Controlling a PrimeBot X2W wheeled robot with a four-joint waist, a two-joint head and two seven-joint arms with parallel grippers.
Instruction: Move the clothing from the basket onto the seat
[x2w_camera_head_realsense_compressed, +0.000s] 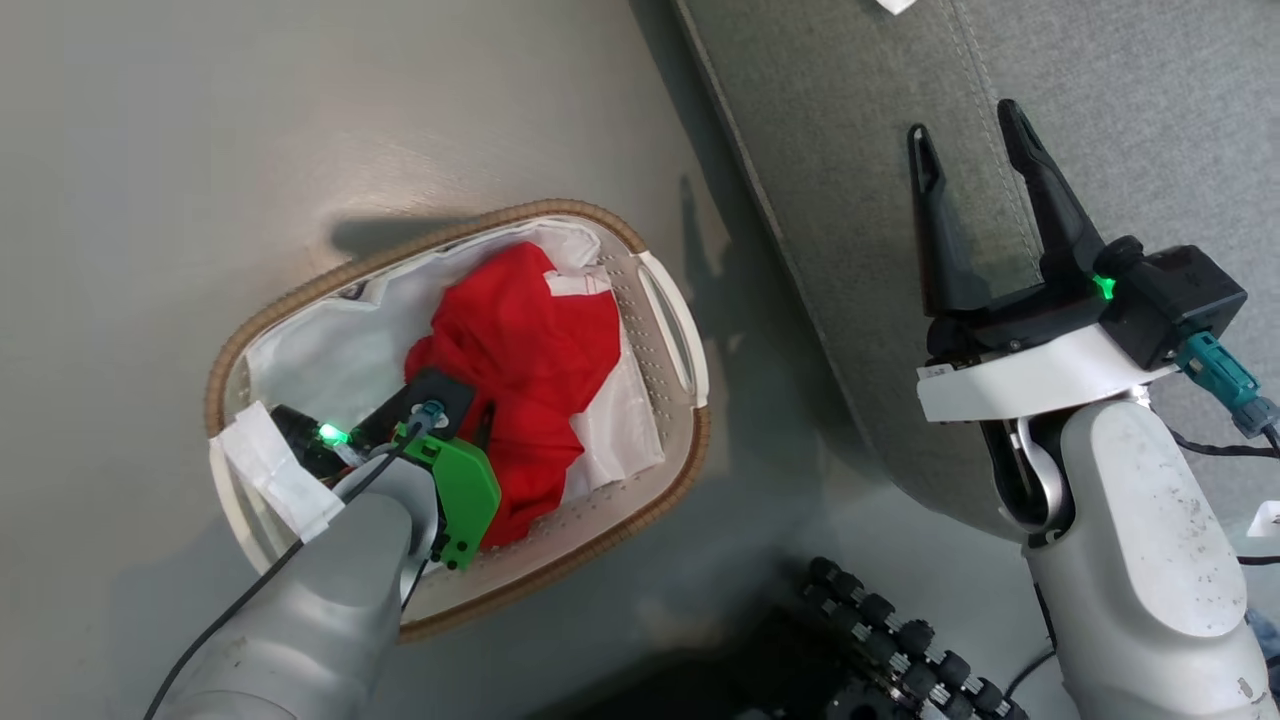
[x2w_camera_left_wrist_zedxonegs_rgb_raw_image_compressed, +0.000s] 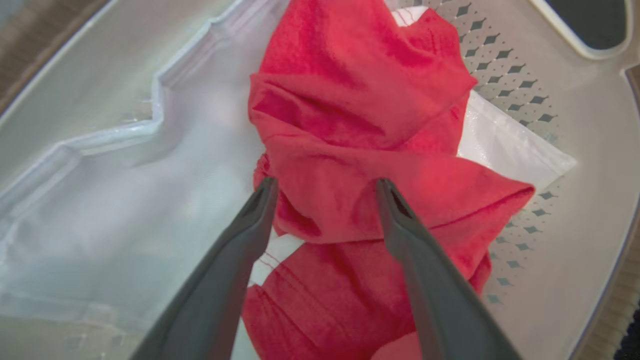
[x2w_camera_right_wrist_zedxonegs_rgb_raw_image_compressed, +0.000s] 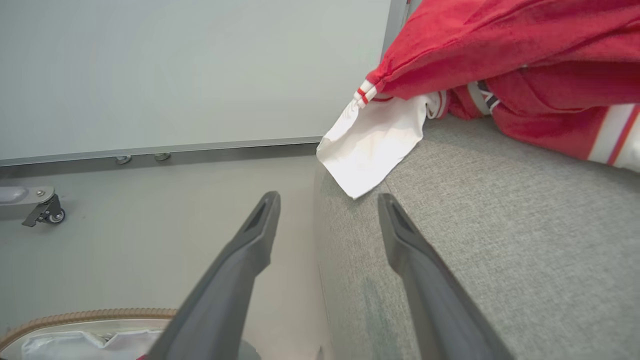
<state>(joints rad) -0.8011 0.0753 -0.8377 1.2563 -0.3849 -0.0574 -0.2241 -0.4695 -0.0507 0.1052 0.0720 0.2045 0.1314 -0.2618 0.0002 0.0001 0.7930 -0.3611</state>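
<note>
From the head camera I saw an oval white basket with a brown woven rim standing on the pale floor, just beside the edge of a grey sofa. A crumpled heap of red clothing lay inside the basket, on its white liner and towards the wall nearest the sofa. My left gripper reached down into the basket. Its two dark fingers stood wide apart, tips at either side of a raised fold of the red cloth, closed on nothing (whether the tips touched the fabric, I could not tell). My right gripper hung over the sofa's edge, fingers spread and empty. Through its wrist camera I saw a red-and-white garment with striped trim lying on the sofa cushion, one white panel reaching the cushion's edge, apart from the fingertips.
</note>
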